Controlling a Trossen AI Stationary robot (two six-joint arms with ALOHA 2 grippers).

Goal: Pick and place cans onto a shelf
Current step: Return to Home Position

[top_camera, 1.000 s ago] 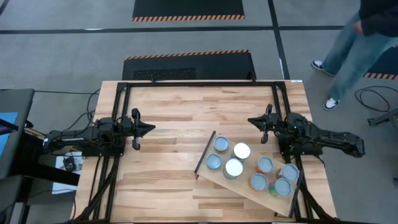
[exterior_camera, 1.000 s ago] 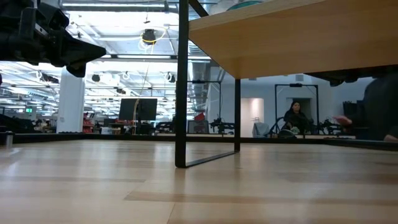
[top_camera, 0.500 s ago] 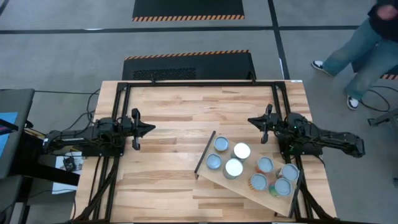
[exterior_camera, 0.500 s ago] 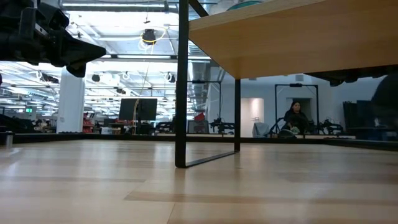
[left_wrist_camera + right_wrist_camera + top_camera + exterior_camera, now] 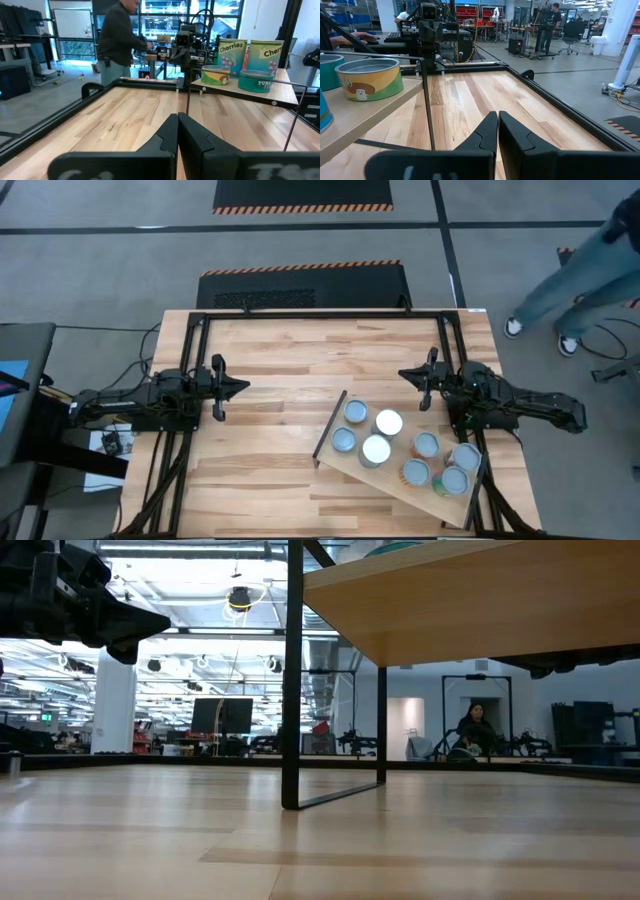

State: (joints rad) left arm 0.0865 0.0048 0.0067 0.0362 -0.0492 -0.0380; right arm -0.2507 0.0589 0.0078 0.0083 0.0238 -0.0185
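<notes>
The shelf [image 5: 392, 472], a pale wooden board on thin black legs [image 5: 293, 690], stands askew on the table's near right part. Several cans stand upright on its top: silvery-topped ones [image 5: 355, 412], white-topped ones [image 5: 388, 422], and more toward the right end [image 5: 454, 480]. The left wrist view shows a green-labelled can [image 5: 216, 75] and a taller cherry can [image 5: 232, 52]. The right wrist view shows a mushroom-labelled can [image 5: 369, 77]. My left gripper [image 5: 240, 387] [image 5: 177, 117] hovers shut at the table's left. My right gripper [image 5: 405, 375] [image 5: 497, 115] hovers shut just beyond the shelf's far side. Both are empty and point level toward each other.
A black frame [image 5: 320, 315] runs round the table's far and side edges. Bare plank tabletop [image 5: 290, 370] lies between the two grippers and left of the shelf. A person [image 5: 590, 260] walks on the floor past the table's far right corner.
Both arms and the cans have kept still. The person beyond the far right corner has walked on across the floor.
</notes>
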